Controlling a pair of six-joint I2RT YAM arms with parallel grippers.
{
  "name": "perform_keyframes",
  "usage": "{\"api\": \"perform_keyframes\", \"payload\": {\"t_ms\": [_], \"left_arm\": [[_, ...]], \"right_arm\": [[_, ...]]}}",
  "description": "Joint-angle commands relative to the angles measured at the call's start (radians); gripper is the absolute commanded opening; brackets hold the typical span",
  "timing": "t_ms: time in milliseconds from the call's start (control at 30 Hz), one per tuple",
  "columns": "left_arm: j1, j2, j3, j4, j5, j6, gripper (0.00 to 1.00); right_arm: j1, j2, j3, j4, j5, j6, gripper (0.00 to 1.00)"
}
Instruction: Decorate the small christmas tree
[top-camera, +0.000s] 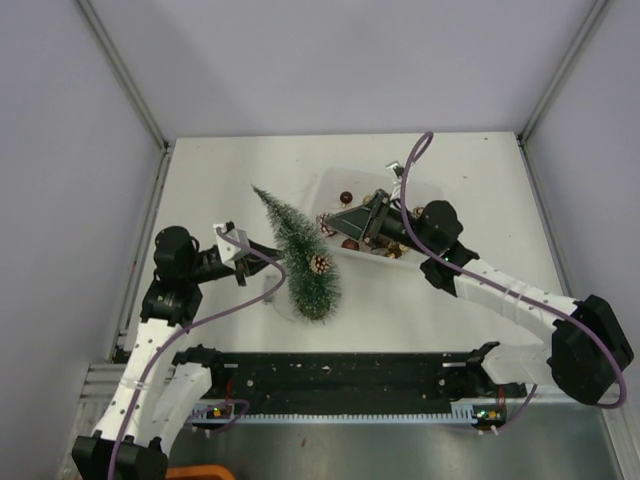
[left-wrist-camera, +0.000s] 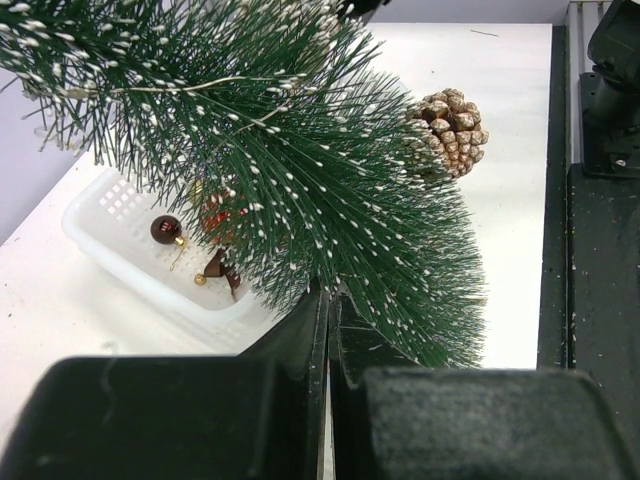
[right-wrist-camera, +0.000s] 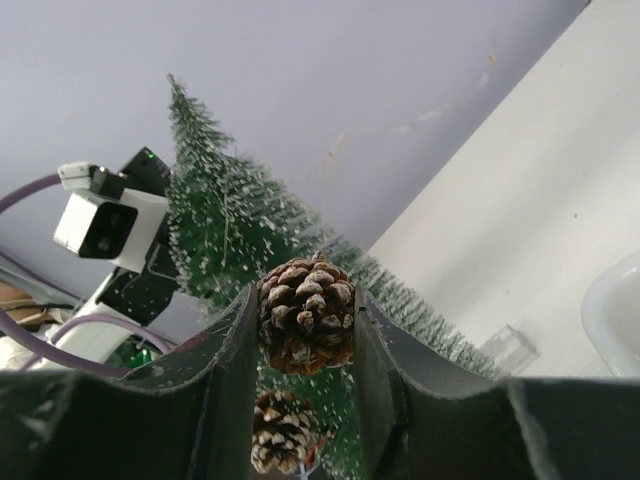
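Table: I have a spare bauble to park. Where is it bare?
Bare: the far strip of table behind the tree and tray; the near patch between tree and right arm. Crowded: tree to tray, where the right gripper holds a pinecone, and left of the tree by the left gripper.

The bench (top-camera: 220, 170) was white and matte, evenly lit, without hard shadows. Beyond both jaws a plain pale grey wall (top-camera: 340, 60) closed the far side. A similar grey panel (top-camera: 60, 200) stood outside the left jaws and another outside the right jaws, joined to it by thin metal strips (top-camera: 125, 75).
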Motion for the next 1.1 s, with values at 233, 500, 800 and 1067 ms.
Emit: {"api": "perform_keyframes", "payload": {"t_ms": [233, 500, 800, 1067], "left_arm": [[-0.009, -0.013, -0.006, 0.010, 0.036, 0.029, 0.00], [-0.010, -0.010, -0.001, 0.010, 0.038, 0.035, 0.00], [-0.010, -0.013, 0.002, 0.009, 0.038, 0.037, 0.00], [-0.010, -0.013, 0.003, 0.007, 0.041, 0.038, 0.00]], "right_arm": [[0.010, 0.030, 0.071, 0.039, -0.056, -0.033, 0.12], [0.011, 0.021, -0.046, 0.021, -0.034, -0.066, 0.11], [0.005, -0.004, -0.087, 0.013, 0.001, -0.089, 0.10], [0.005, -0.039, -0.144, 0.013, 0.006, -0.088, 0.26]]}}
